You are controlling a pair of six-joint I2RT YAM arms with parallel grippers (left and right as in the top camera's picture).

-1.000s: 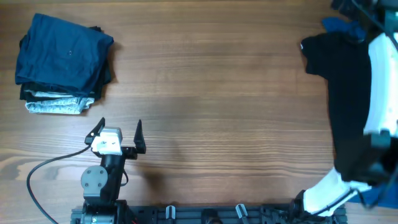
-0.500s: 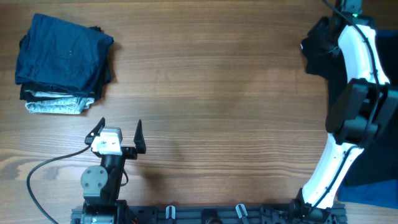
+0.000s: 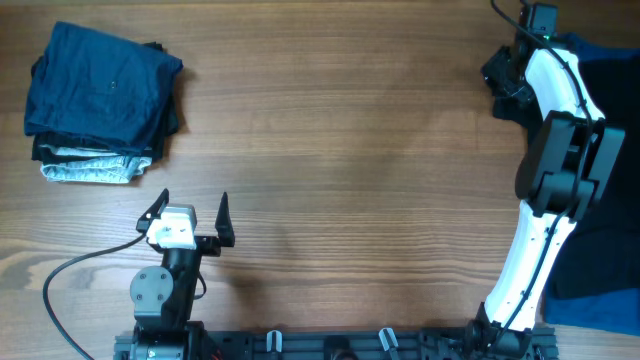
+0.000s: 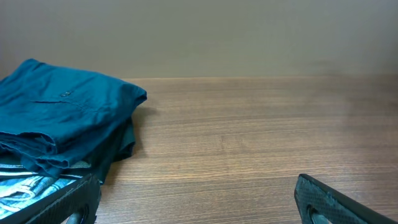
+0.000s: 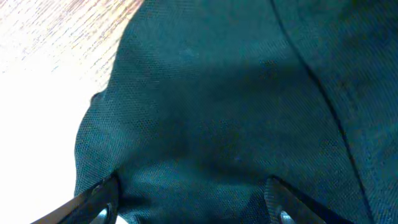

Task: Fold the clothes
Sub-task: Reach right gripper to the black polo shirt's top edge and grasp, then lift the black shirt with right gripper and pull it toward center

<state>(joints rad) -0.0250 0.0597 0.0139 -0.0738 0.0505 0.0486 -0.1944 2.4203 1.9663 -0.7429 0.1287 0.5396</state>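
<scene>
Soft, even light; table glares white (right wrist view).

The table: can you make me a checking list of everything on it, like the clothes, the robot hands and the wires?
Surface: wooden table, bare in the middle.
Job's things: black shirt crumpled at the right edge; blue shirt peeking out beside it; folded stack at the far left.
Clutter: nothing seen.
Grippers: left gripper open and empty, near the front edge; right gripper at the black shirt, fingers apart, grip unclear.
Cables: black cable loops across the front left corner.
Surroundings: plain wall behind the table.
</scene>
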